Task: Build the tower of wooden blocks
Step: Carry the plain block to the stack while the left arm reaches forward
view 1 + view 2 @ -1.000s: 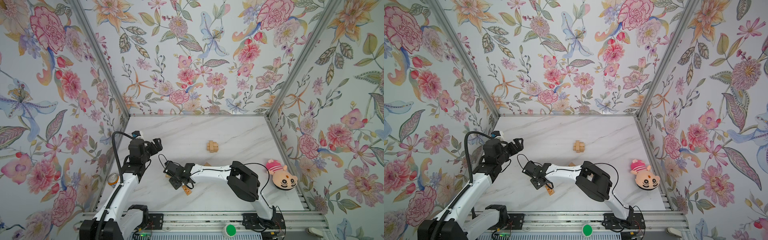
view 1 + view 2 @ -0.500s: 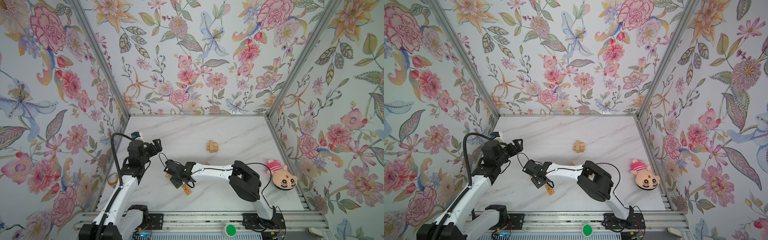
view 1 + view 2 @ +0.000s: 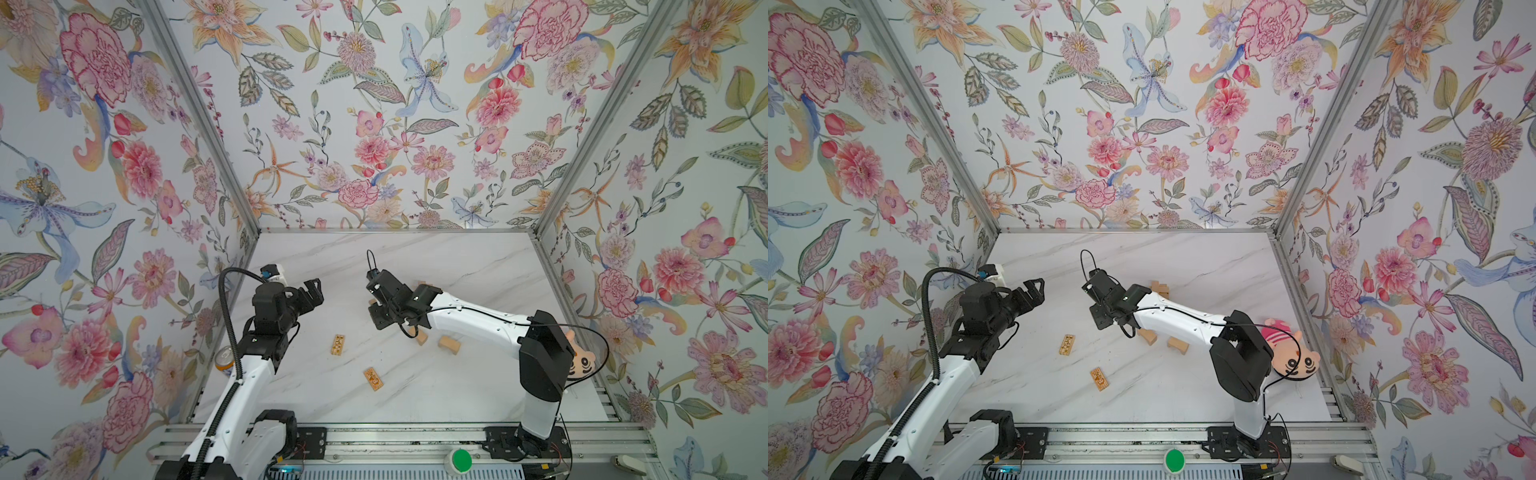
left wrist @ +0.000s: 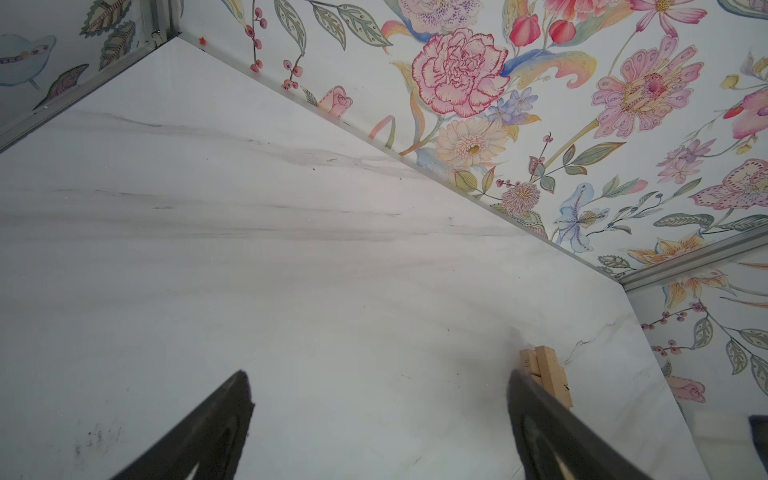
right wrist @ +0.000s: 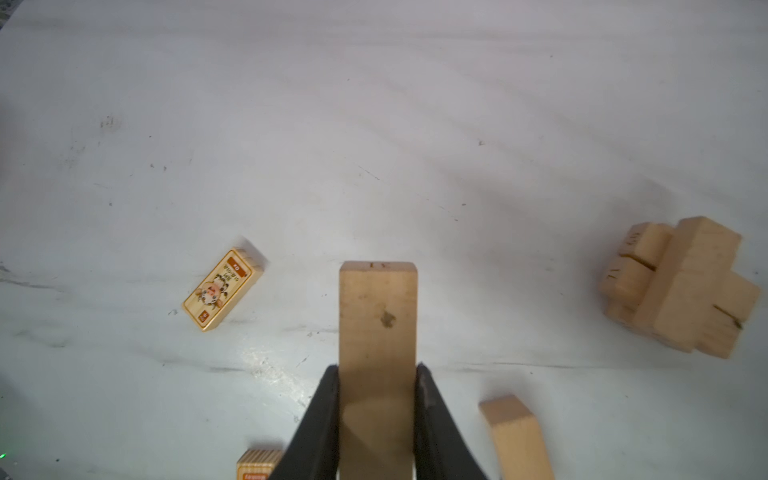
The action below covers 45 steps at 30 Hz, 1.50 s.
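Gripping a plain wood block [image 5: 377, 316] by its long sides, the right gripper [image 5: 377, 374] has its fingers pinched tight on it, less than half of the block's length sticking out past the tips. It looks to be held clear of the marble worktop [image 3: 457, 266]. The tower [image 5: 681, 286], a small stack in crossed layers, stands off to one side of the held block; in both top views the right arm half hides it [image 3: 1159, 286]. The left gripper [image 3: 313, 291] hovers well apart, fingers [image 4: 216, 424] spread and empty.

To do this carry well, I'd bring the block above the tower first, turn it crosswise to the layer on top, then lower it flat. Let go only once it rests there. The fingertips must not brush the stack, which looks light enough to shift. Two printed blocks [image 3: 338, 344] [image 3: 372, 379] and two plain ones [image 3: 422, 337] [image 3: 450, 345] lie loose on the worktop.
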Each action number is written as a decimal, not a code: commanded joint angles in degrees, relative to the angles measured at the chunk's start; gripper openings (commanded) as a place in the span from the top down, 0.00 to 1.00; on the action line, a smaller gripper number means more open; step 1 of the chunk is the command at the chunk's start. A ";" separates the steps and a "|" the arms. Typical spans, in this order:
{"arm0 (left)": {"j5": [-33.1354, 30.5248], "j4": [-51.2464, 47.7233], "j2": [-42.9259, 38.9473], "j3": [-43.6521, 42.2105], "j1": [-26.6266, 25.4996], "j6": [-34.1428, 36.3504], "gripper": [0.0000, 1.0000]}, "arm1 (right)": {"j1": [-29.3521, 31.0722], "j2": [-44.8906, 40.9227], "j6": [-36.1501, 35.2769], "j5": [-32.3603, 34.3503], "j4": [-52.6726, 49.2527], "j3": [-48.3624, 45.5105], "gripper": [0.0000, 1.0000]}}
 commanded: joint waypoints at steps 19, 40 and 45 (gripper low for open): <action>-4.35 6.86 13.46 6.14 -27.75 0.84 0.02 | -23.23 -5.42 -1.72 -1.76 0.52 -9.10 0.75; -4.41 5.95 21.56 10.44 -33.01 4.58 0.02 | -27.30 6.68 0.16 -7.64 1.23 -1.64 0.74; -4.51 5.91 22.18 10.66 -33.06 4.76 0.02 | -27.46 8.11 0.59 -8.54 1.15 -0.28 0.74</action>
